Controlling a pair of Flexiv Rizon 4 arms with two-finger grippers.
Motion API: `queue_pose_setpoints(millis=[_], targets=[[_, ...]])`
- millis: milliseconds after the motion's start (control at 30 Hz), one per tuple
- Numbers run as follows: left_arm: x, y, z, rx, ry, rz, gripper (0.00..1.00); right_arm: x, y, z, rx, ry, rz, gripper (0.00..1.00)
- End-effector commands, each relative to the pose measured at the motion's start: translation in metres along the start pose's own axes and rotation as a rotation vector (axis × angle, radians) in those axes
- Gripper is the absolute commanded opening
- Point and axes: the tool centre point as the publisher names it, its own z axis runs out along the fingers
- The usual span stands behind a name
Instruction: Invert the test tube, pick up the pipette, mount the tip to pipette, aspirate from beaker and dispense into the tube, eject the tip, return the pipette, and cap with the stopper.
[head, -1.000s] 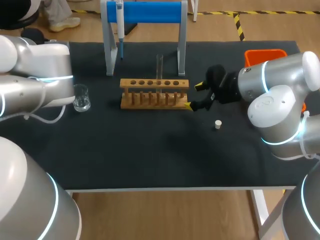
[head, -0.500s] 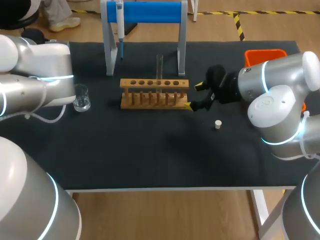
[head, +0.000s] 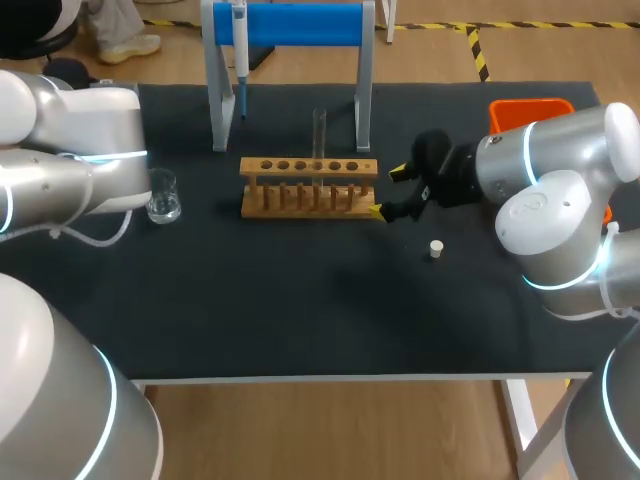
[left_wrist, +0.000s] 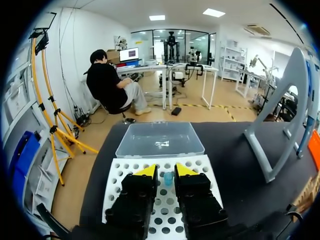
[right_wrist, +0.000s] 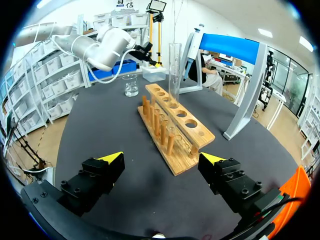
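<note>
A clear test tube (head: 320, 133) stands upright in the wooden rack (head: 309, 186); the right wrist view shows the tube (right_wrist: 174, 66) ahead of my right gripper. My right gripper (head: 389, 192) hovers open at the rack's right end, holding nothing. The pipette (head: 240, 55) hangs on the blue stand (head: 290, 24). A glass beaker (head: 162, 195) sits left of the rack, and the white stopper (head: 436, 248) lies on the mat to the right. My left gripper (left_wrist: 166, 171) hangs over a white tip rack (left_wrist: 122, 175), fingers narrowly apart around a blue tip (left_wrist: 168, 178). The head view hides it.
An orange bin (head: 530, 108) stands at the back right. A clear plastic box (left_wrist: 160, 140) lies just beyond the tip rack. The stand's grey leg (left_wrist: 280, 135) rises beside the left gripper. The black mat (head: 320, 310) covers the table.
</note>
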Motion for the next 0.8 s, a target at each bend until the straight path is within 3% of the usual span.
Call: queue_pose_setpoints(millis=[33,433,800], targets=[[0.000,0.001,0.004,-0.002,-0.002,0.000,0.01,0.000,-0.001,-0.001,-0.001,0.002,0.000,1.00],[0.001,0.000,0.003,0.000,-0.002,-0.001,0.00,0.000,-0.001,-0.001,-0.001,0.002,0.000,1.00],[0.000,-0.012,-0.009,0.022,-0.012,0.010,0.00,0.000,-0.001,-0.001,-0.001,0.002,0.000,1.00]])
